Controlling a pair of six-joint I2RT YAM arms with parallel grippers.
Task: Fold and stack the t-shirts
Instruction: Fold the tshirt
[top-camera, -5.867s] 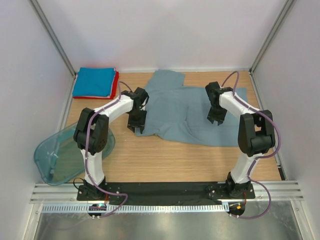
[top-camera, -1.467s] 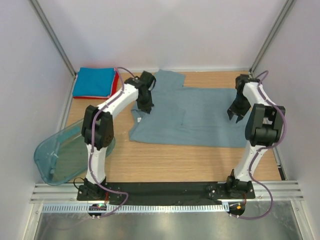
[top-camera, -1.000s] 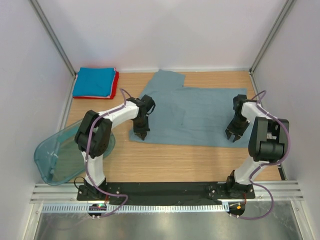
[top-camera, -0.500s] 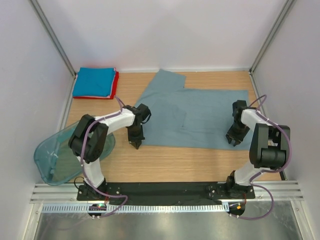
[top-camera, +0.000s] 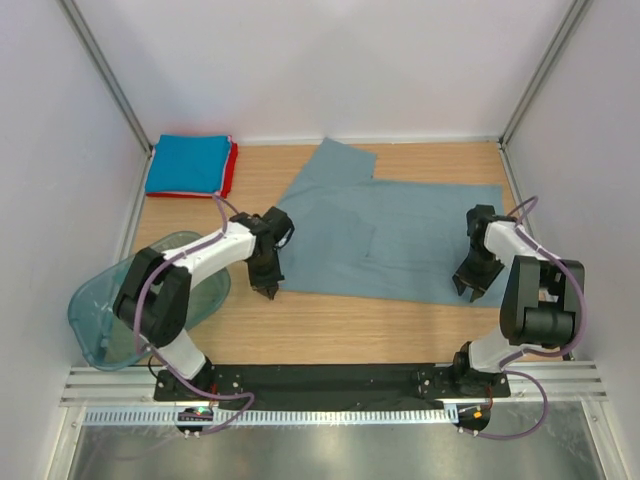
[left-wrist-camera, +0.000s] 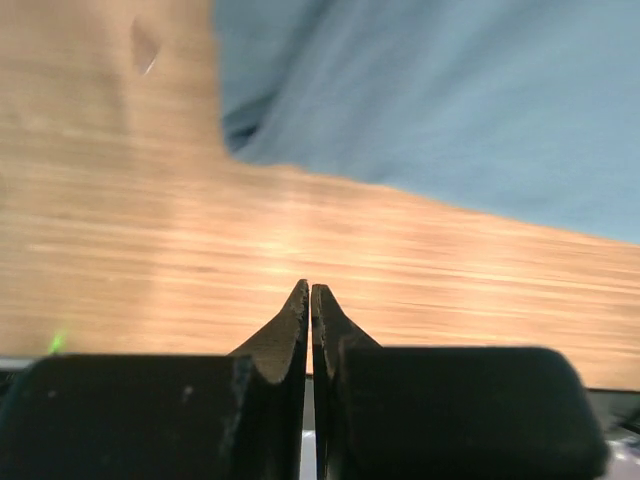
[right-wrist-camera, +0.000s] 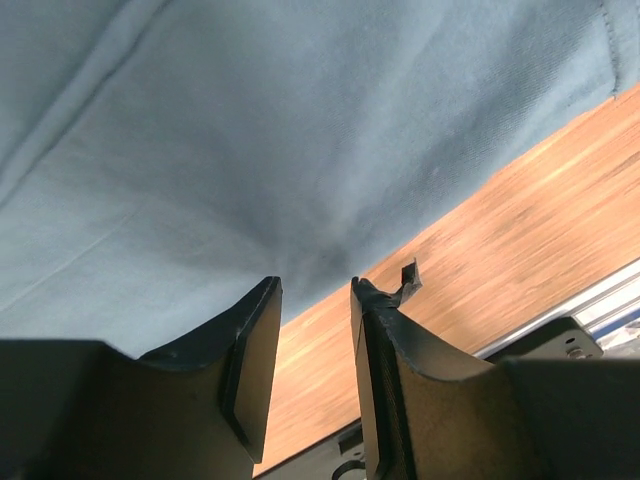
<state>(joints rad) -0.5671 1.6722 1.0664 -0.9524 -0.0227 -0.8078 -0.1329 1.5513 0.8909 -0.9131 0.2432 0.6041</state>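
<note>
A dusty grey-blue t-shirt (top-camera: 400, 235) lies spread flat across the wooden table, one sleeve pointing to the back. My left gripper (top-camera: 266, 292) is shut and empty, just off the shirt's near-left corner; in the left wrist view its gripper (left-wrist-camera: 309, 292) hovers over bare wood with the shirt (left-wrist-camera: 450, 110) ahead. My right gripper (top-camera: 472, 290) stands open at the shirt's near-right hem. In the right wrist view its gripper (right-wrist-camera: 315, 290) has nothing between the fingers, and the shirt (right-wrist-camera: 250, 150) edge runs just beyond them. A bright blue tee (top-camera: 188, 162) lies folded on a red one (top-camera: 231, 170).
A translucent teal tub (top-camera: 100, 320) lies at the near left, with my left arm's elbow over it. The folded stack sits in the back-left corner against the frame posts. Bare wood (top-camera: 360, 325) runs between the shirt's near hem and the black base rail (top-camera: 330, 380).
Both grippers have come toward the near edge, and the shirt has slid with them and lies flatter. The left arm's elbow has swung out over the tub.
</note>
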